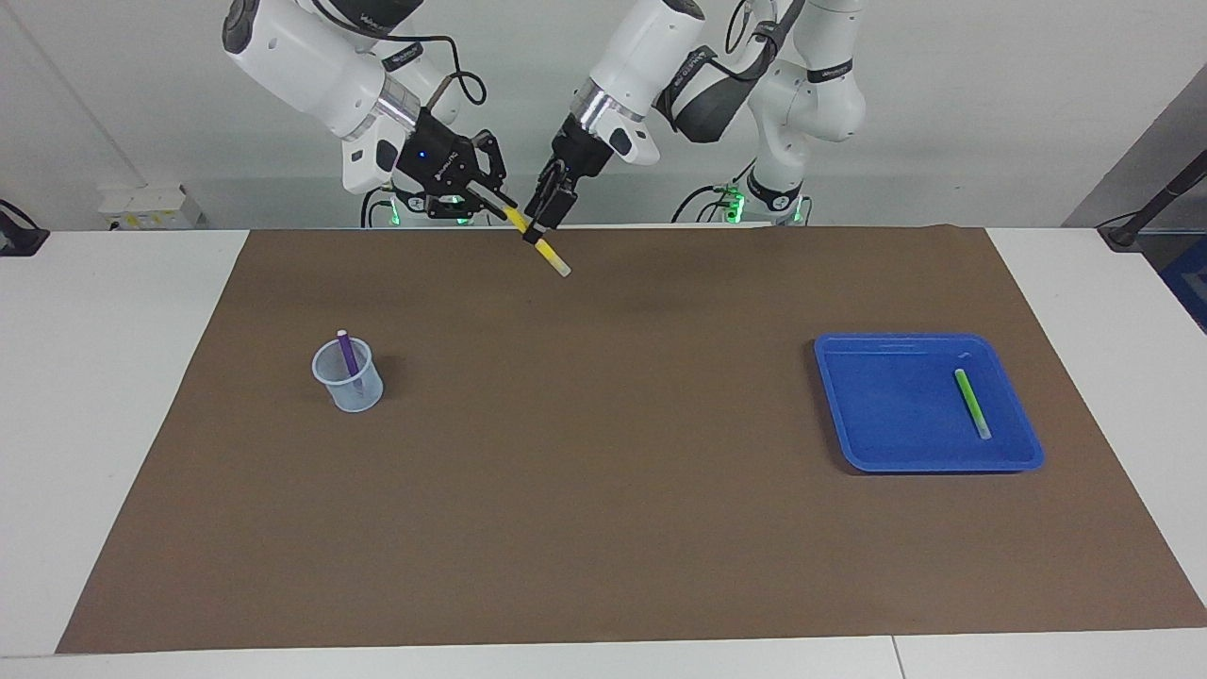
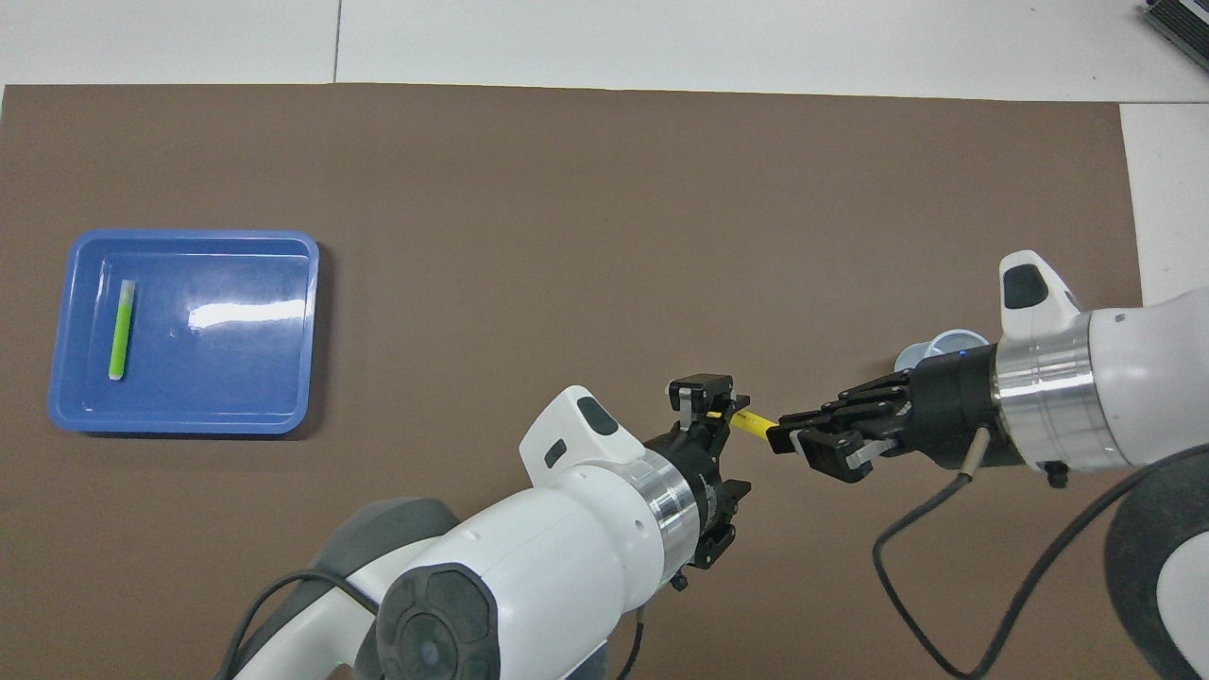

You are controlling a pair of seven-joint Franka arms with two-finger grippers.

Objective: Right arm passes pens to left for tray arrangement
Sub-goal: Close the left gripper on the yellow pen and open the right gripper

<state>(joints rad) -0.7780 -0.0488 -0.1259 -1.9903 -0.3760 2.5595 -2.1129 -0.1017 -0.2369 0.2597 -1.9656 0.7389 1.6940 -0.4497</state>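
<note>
Handover in progress above the mat, well apart from the tray (image 1: 929,460). Right gripper (image 1: 498,200) is clamped on the yellow pen (image 1: 540,247), whose long axis slants down toward the left gripper (image 1: 545,223). Left gripper straddles the shaft; whether it grips cannot be told. Both wrists angle inward.

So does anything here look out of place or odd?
Nothing stands out. The yellow pen hangs in the air between both tools, the green pen lies in the tray, and the purple pen stands in the cup.
</note>
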